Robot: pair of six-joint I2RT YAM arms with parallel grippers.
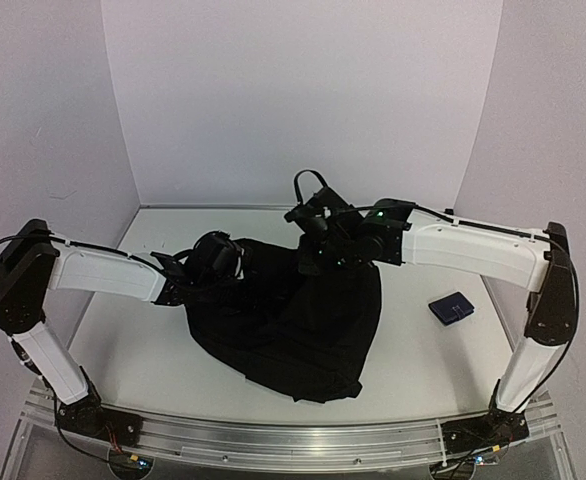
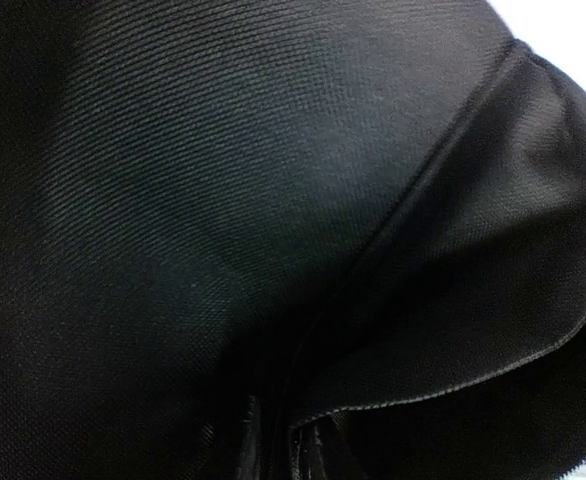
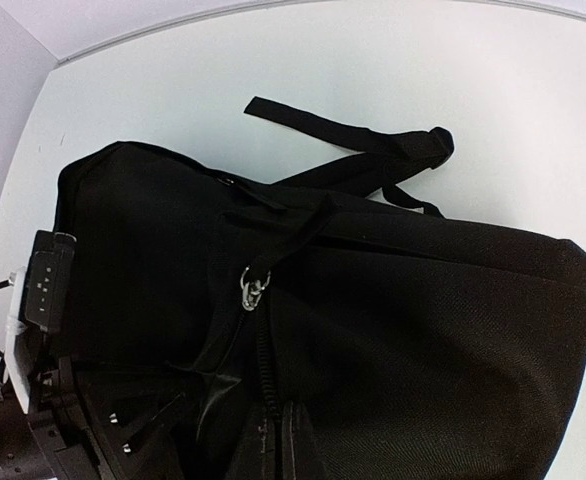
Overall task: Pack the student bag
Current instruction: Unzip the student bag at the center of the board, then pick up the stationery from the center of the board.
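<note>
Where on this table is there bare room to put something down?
Bare table lies near-left, between the left arm and the front edge, and also between the black backpack and the dark blue pouch. Mid-table is crowded: the right arm and left arm meet over the backpack.

student bag (image 1: 293,320) fills centre, pouch (image 1: 451,307) right

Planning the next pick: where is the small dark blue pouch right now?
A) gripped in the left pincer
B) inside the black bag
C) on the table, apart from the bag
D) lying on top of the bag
C: the dark blue pouch lies flat on the table, with bare tabletop between it and the student bag.
</note>
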